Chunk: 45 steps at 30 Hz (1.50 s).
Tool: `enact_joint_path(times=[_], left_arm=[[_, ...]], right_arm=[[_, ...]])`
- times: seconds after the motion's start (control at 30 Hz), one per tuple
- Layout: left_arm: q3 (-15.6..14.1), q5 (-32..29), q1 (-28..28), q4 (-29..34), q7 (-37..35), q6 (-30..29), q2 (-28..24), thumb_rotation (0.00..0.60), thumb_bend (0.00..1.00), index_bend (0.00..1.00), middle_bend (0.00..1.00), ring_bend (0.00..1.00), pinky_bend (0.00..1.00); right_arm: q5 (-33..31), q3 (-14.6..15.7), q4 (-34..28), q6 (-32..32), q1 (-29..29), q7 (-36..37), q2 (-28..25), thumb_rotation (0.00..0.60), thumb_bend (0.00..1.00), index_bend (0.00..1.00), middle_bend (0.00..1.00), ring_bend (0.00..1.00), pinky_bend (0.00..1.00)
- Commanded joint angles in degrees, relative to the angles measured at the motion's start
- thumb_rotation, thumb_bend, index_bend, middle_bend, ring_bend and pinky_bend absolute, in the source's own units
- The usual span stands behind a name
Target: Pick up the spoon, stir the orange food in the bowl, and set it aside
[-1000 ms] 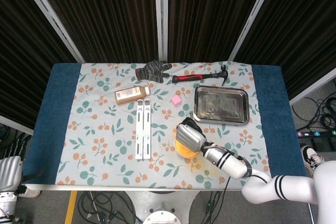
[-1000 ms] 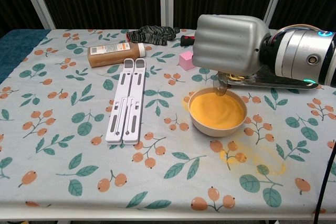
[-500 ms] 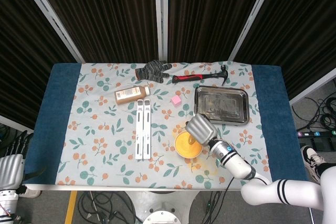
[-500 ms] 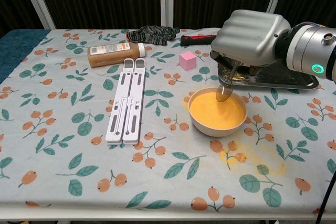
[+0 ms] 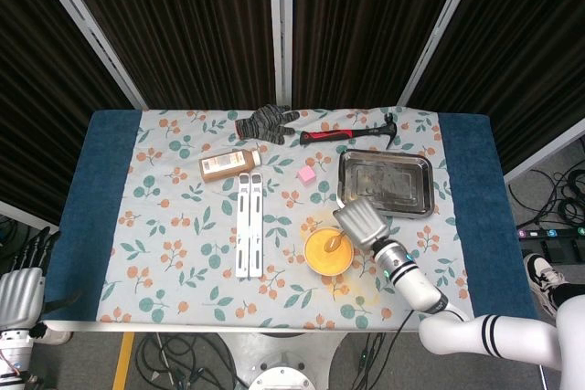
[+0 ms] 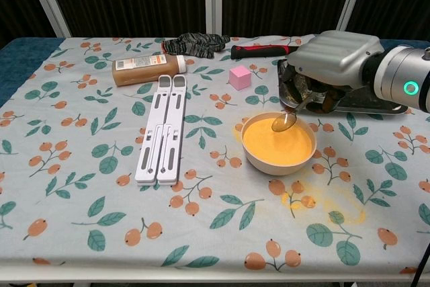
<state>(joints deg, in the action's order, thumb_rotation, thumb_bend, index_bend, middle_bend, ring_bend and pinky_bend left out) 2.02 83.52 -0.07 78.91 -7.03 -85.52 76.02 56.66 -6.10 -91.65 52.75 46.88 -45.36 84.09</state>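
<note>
Right hand (image 6: 336,65) has swung right, off bowl (image 6: 279,143) toward tray (image 5: 385,183); grips spoon (image 6: 285,121) by handle, tip over orange food. Spoon light, stiff, slick: hold handle. Chest view shows spoon tip clearly; head view shows left hand (image 5: 16,297) off desk, state unclear.

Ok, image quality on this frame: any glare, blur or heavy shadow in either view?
Head view: even light, sharp, with dull reflections on the rectangular metal tray. Chest view: the silver right robot hand is sharp, the clear plastic spoon it holds over the white bowl of orange food reads clearly, and only soft shadows lie on the floral tablecloth.
</note>
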Motion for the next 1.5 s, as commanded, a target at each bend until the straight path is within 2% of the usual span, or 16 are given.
enact_joint_path(times=[0.03,0.3,0.6,0.73,0.8,0.93,1.0,1.13,1.23,1.4,1.5], left_arm=[[0.01,0.11,-0.13,0.23,0.23,0.07,-0.04,0.6,0.0,0.12,0.09,0.08,0.12],[-0.07,-0.2,-0.15,0.7,0.81,0.26,-0.09,0.6,0.0,0.12,0.09,0.08,0.12],[-0.29,-0.82,-0.04,0.83,1.12,0.87,-0.17,0.6,0.0,0.12,0.09,0.08,0.12],[-0.32,-1.02,0.03,0.84,1.22,0.97,-0.19,0.6,0.0,0.12,0.09,0.08,0.12],[-0.35,-1.02,0.0,0.91,1.3,1.06,-0.18,0.6,0.0,0.12,0.09,0.08,0.12],[-0.3,-1.15,-0.02,0.99,1.35,1.13,-0.23,0.6,0.0,0.12,0.09,0.08,0.12],[-0.29,-1.18,-0.04,0.96,1.38,1.18,-0.24,0.6,0.0,0.12,0.09,0.08,0.12],[-0.31,-1.18,-0.05,0.82,1.19,1.23,-0.22,0.6,0.0,0.12,0.09,0.08,0.12],[-0.23,-1.16,-0.11,0.74,1.0,1.23,-0.26,0.6,0.0,0.12,0.09,0.08,0.12],[0.08,-0.98,-0.32,0.49,0.74,0.98,-0.16,0.6,0.0,0.12,0.09,0.08,0.12],[0.29,-0.89,-0.46,0.44,0.64,0.81,-0.1,0.6,0.0,0.12,0.09,0.08,0.12]], right_arm=[[-3.76,-2.56,2.39,-0.23,-1.39,6.29,-0.12,0.6,0.34,0.76,0.97,0.94,0.96],[-10.56,-6.0,11.26,-1.69,0.3,10.56,2.01,0.6,0.34,0.76,0.97,0.94,0.96],[-18.74,-6.25,27.48,-4.88,2.9,9.25,9.67,0.6,0.33,0.73,0.97,0.93,0.96],[-21.2,-6.39,32.64,-6.32,3.71,8.37,12.32,0.6,0.32,0.69,0.96,0.93,0.96],[-22.22,-6.51,34.62,-6.81,4.11,7.78,13.39,0.6,0.28,0.64,0.95,0.93,0.96],[-23.95,-6.92,36.59,-7.35,4.51,6.83,14.31,0.6,0.09,0.47,0.94,0.93,0.96],[-24.66,-7.16,36.82,-7.43,4.46,6.61,14.24,0.6,0.04,0.41,0.94,0.93,0.96],[-25.56,-8.05,35.25,-7.2,3.93,7.18,12.4,0.6,0.0,0.3,0.93,0.93,0.96],[-23.79,-9.28,30.12,-5.29,2.64,9.69,8.28,0.6,0.0,0.28,0.93,0.93,0.96],[-16.42,-8.46,14.47,1.26,-2.59,13.63,-2.85,0.6,0.05,0.27,0.91,0.91,0.96],[-10.92,-6.35,3.91,5.72,-7.52,16.62,-10.19,0.6,0.1,0.28,0.84,0.84,0.95]])
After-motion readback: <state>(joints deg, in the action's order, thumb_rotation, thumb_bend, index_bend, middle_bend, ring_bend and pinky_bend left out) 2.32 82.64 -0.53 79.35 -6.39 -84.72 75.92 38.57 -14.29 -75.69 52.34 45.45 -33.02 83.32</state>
